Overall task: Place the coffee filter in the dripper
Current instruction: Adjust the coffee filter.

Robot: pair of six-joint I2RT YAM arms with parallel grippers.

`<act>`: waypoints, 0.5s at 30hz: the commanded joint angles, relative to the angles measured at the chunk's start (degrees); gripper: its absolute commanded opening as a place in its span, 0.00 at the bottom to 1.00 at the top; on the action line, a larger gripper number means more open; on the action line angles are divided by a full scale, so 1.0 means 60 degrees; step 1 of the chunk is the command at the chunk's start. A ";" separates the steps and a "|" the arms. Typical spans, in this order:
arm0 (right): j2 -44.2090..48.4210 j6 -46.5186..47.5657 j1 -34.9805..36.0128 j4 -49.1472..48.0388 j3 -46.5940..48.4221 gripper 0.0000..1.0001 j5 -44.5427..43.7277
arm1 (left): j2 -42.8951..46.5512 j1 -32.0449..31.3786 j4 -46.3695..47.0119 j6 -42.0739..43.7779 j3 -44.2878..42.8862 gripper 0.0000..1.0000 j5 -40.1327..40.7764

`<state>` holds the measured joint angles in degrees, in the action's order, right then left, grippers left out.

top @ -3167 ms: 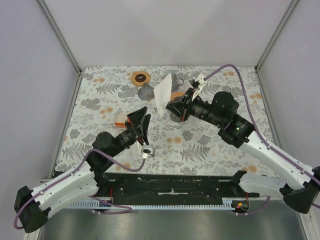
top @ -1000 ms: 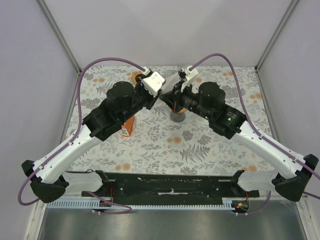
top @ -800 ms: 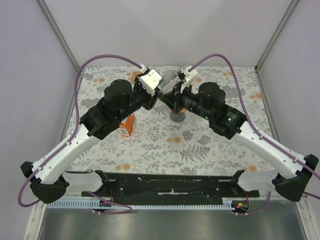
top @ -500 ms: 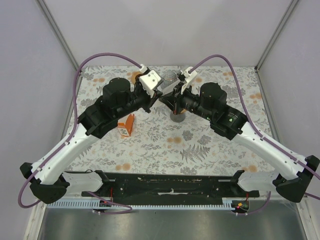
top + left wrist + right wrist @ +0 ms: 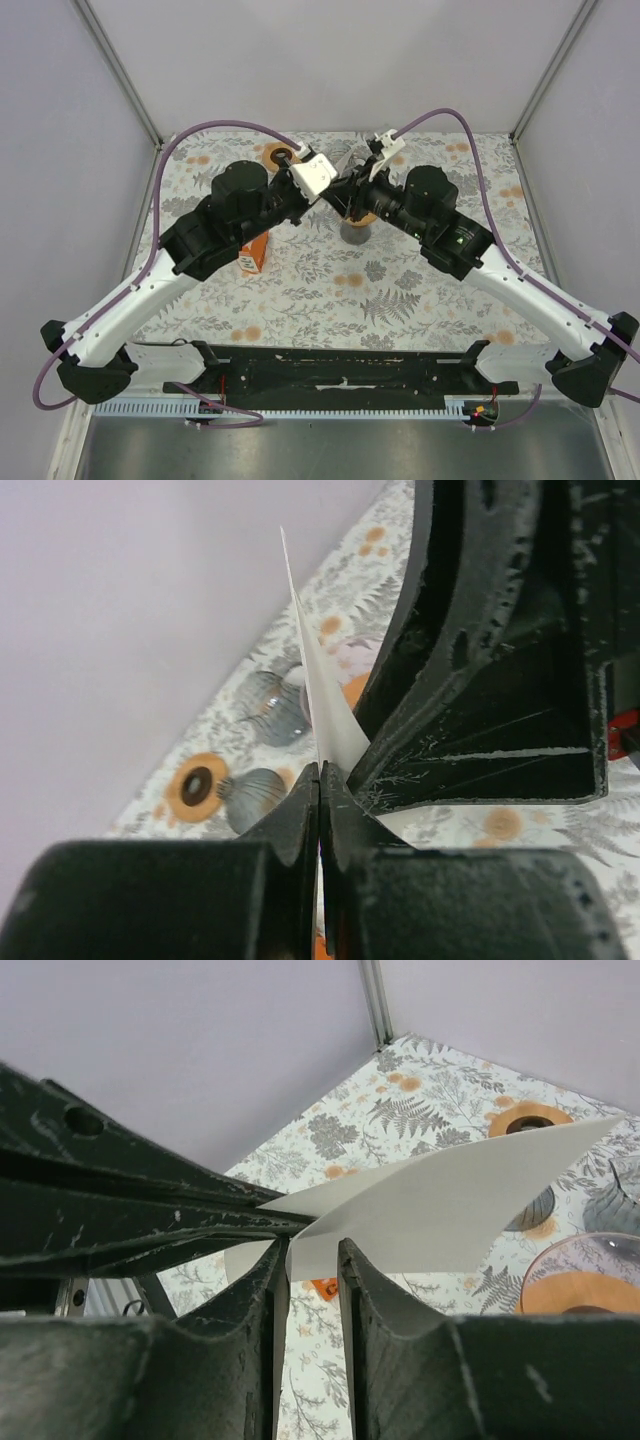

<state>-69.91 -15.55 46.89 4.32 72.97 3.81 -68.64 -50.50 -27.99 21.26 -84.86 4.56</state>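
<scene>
Now the left gripper [image 5: 320, 772] has pinched shut on the coffee filter [image 5: 440, 1200], and the right gripper [image 5: 312, 1260] has opened up a little. It hangs in the air between them; the dripper [image 5: 281, 155] sits just below, nearer the right arm

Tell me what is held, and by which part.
The left gripper is shut on the coffee filter, pinching its edge; the right gripper has its jaws apart around it.
</scene>
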 commanded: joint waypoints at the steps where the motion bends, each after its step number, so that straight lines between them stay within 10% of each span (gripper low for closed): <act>1: -0.0271 -0.0834 -0.0242 -0.1378 0.0084 0.33 0.0053 | 0.0424 -0.0927 0.1103 0.1991 0.0401 0.02 0.0879; 15: -0.0316 -0.2169 -0.0931 -0.3692 -0.0809 0.36 0.1018 | 0.0718 -0.1691 0.2569 0.3869 0.1370 0.02 0.2476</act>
<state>-71.55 -27.03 41.30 -9.39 67.92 6.59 -64.77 -60.25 -17.34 40.45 -76.29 16.45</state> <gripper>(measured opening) 0.359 0.026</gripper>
